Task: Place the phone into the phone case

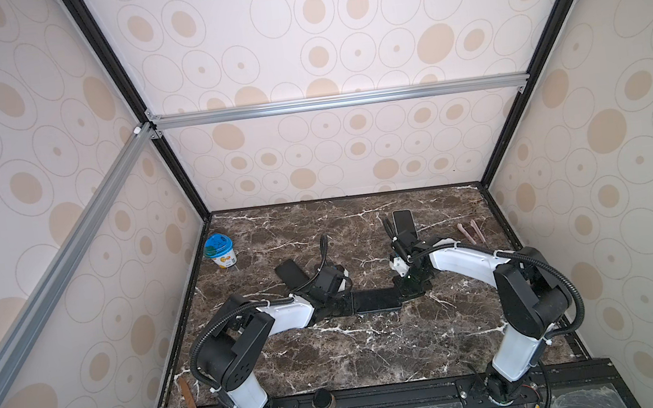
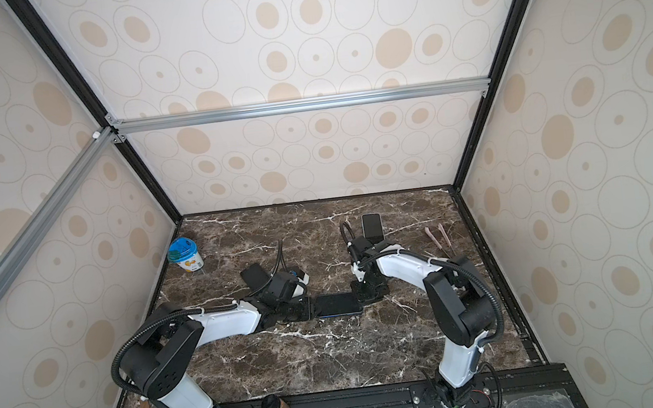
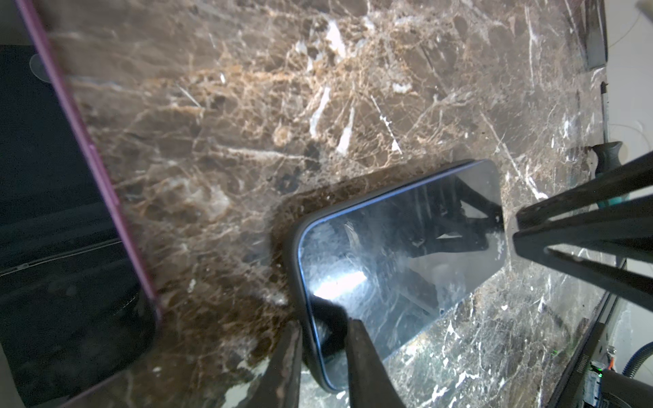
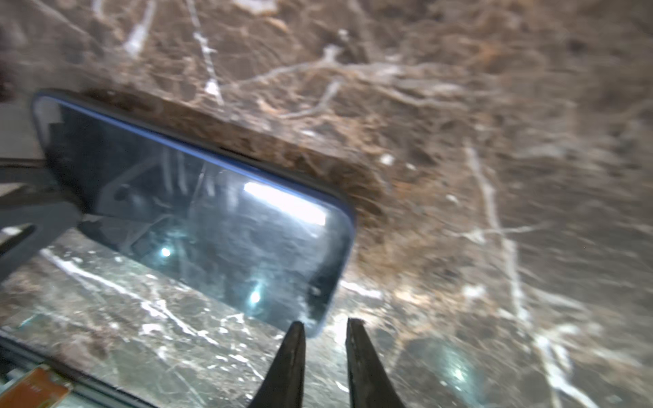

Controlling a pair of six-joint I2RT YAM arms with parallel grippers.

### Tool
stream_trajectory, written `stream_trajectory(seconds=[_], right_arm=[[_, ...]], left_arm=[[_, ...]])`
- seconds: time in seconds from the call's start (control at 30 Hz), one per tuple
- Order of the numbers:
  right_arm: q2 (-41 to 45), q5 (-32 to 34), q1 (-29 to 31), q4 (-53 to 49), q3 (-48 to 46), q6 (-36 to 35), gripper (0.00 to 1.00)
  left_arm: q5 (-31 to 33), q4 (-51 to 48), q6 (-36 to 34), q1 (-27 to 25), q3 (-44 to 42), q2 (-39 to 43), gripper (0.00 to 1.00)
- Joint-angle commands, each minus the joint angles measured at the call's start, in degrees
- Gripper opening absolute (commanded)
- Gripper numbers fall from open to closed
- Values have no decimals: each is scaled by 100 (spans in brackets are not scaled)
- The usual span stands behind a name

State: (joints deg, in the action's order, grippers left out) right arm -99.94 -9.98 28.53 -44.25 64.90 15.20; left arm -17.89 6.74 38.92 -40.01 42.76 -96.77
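The phone lay flat, screen up, on the surface, directly between the 2 end effectors, 1 at each short end. A dark rim, judged to be the case, wrapped its blue edge along the sides that showed, so the phone looked at least partly seated. The left end effector straddled its end of the phone, 1 finger over the glass and 1 outside the rim, pinching phone and case together. That probably anchored the pair against sliding. The right end effector stood at the opposite corner, its fingers a narrow gap apart with nothing between them and 1 tip at the corner, most likely to press it into the case. Whether that corner had snapped in could not be told.

Just beyond the left end effector lay a dark purple-edged slab, a spare phone or case. Beyond the right end effector lay another dark phone. Farther off, outward of the left end effector, stood a blue-lidded cup. Outward of the right lay 2 pink sticks. None sat between either end effector and the phone, so nothing seemed to block the press.
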Motion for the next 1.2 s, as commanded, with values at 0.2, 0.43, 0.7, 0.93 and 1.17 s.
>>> stream_trajectory(seconds=[0.2,0.43,0.7,0.93,1.17], right_arm=[[-20,-261,-4,211,-165,156,25],[-221,-558,-6,417,-252,229,24],[-313,-705,9,597,-463,347,20],[-498,-741,150,743,-496,424,16],[-835,-682,358,902,-514,535,15]], left_arm=[[201,-584,-135,-81,-110,-216,22],[135,-611,-150,-85,-112,-46,27],[2,-501,-126,-87,-163,-13,27],[-153,-368,-114,-93,-181,-25,27],[-136,-389,-95,-90,-218,-4,27]])
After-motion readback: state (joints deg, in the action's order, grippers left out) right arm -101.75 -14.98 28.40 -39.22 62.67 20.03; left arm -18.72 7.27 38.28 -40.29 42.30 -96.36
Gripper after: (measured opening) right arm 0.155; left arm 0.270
